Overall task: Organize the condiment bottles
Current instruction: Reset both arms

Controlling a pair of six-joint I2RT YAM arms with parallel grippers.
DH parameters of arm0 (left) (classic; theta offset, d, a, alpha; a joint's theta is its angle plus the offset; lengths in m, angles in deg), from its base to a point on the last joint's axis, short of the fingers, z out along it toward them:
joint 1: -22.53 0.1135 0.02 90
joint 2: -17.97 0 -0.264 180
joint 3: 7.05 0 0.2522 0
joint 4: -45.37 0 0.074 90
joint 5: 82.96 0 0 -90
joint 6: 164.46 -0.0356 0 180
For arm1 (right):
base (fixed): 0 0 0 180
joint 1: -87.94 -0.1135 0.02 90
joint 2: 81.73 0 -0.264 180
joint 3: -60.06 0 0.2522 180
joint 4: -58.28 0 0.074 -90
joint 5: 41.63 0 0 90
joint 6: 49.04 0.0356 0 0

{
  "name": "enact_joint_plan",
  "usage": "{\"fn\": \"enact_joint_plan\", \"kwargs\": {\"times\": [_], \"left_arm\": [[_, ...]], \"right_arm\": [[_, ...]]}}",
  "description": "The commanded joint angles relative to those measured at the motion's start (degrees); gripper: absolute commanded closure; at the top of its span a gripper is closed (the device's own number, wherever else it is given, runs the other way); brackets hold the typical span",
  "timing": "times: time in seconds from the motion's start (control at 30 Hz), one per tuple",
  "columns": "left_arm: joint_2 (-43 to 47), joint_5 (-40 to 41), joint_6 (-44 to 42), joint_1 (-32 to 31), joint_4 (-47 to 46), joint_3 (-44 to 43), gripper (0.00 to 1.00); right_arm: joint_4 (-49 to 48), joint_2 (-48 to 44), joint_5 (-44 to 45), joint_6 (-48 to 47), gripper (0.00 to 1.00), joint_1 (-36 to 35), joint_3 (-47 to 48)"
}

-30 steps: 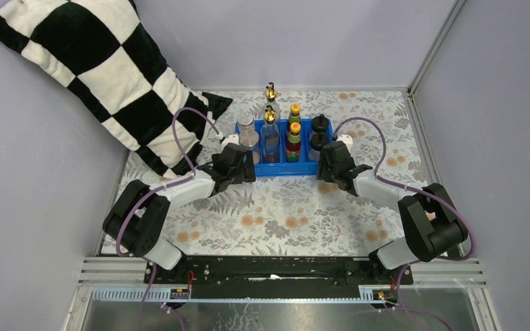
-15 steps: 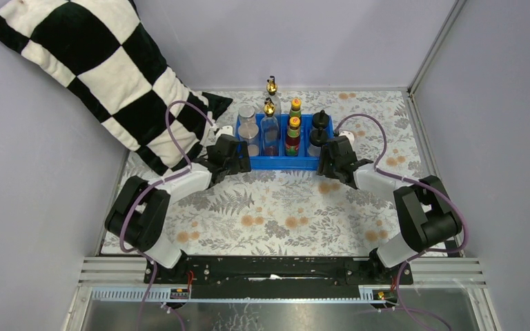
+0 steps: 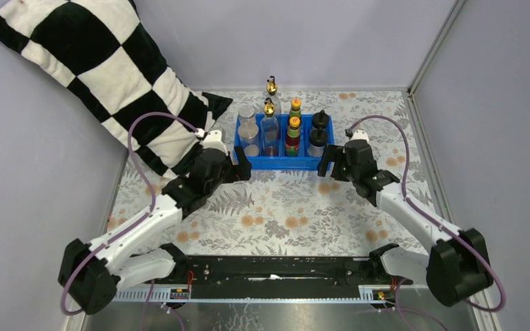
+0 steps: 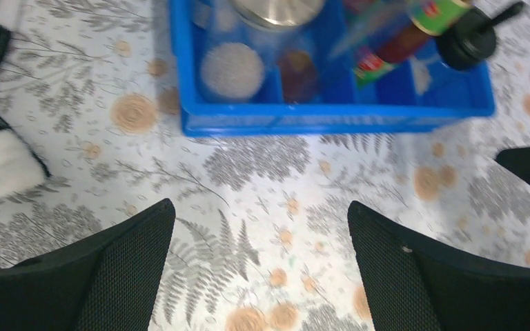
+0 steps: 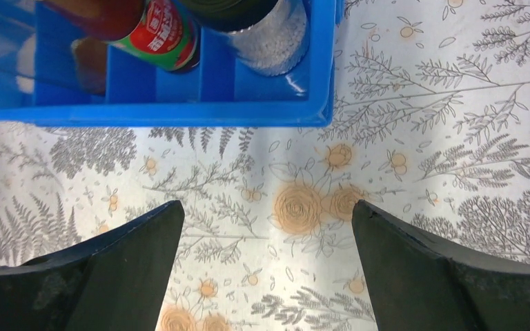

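Note:
The condiment bottles stand in two rows in the blue tray (image 3: 277, 163): silver-lidded jars (image 3: 250, 132) on the left, then gold-spouted bottles (image 3: 270, 128), orange-capped labelled bottles (image 3: 293, 136) and black-capped shakers (image 3: 317, 138). My left gripper (image 3: 239, 169) hangs open off the tray's front left corner and touches nothing. My right gripper (image 3: 327, 161) is open off the front right corner. In the left wrist view the left gripper (image 4: 261, 214) frames bare cloth below the tray (image 4: 331, 121). In the right wrist view the right gripper (image 5: 268, 214) sits below the tray (image 5: 179, 114), a labelled bottle (image 5: 162, 31) and a shaker (image 5: 269, 41).
A black-and-white checked pillow (image 3: 110, 76) leans against the left wall, its corner near the tray's left end. Grey walls close in the floral tablecloth (image 3: 283, 214) on three sides. The arms' base rail (image 3: 276, 265) runs along the near edge.
The tray has shifted a little toward the back wall and now rests there. Both grippers opened wider, the right one letting go of the tray's end, and both rose.

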Motion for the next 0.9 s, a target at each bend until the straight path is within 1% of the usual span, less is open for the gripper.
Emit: {"fn": "enact_joint_plan", "kwargs": {"times": [0.0, 0.1, 0.17, 0.23, 0.37, 0.47, 0.6, 0.77, 0.87], "left_arm": [[5.4, -0.1, 2.1, -4.4, 8.2, -2.1, 0.01], [10.3, -1.7, 1.2, -6.9, 13.0, -4.2, 0.01], [13.8, -4.6, 1.4, -7.1, 16.9, -7.2, 0.01], [17.8, -6.7, 0.4, -7.1, 18.2, -9.5, 0.01], [22.8, -2.6, -3.5, -7.0, 24.4, -12.7, 0.01], [26.3, -1.1, -6.1, -7.1, 25.1, -11.5, 0.01], [31.8, -2.5, -6.5, -7.1, 22.4, -7.0, 0.01], [34.2, -2.5, -5.1, -7.1, 23.4, -4.1, 0.01], [35.2, -2.2, -5.6, -7.1, 22.9, -3.7, 0.01]], "right_arm": [[6.3, -9.2, -4.0, -0.4, 0.00, 0.2, -2.0], [8.8, -15.9, -5.7, -0.9, 0.00, 0.3, -3.0], [10.5, -19.8, -5.8, -1.4, 0.00, 0.3, -3.5], [11.4, -22.9, -7.8, -1.1, 0.00, 0.2, -3.6], [15.7, -26.9, -8.1, -2.3, 0.00, 0.2, -1.4], [17.4, -28.8, -7.7, -2.7, 0.00, 0.2, -0.2], [17.0, -30.5, -6.2, -3.0, 0.00, 0.2, -0.3], [16.7, -32.1, -6.1, -2.9, 0.00, 0.3, -1.7], [16.3, -33.4, -6.2, -2.7, 0.00, 0.2, -2.3]]}}
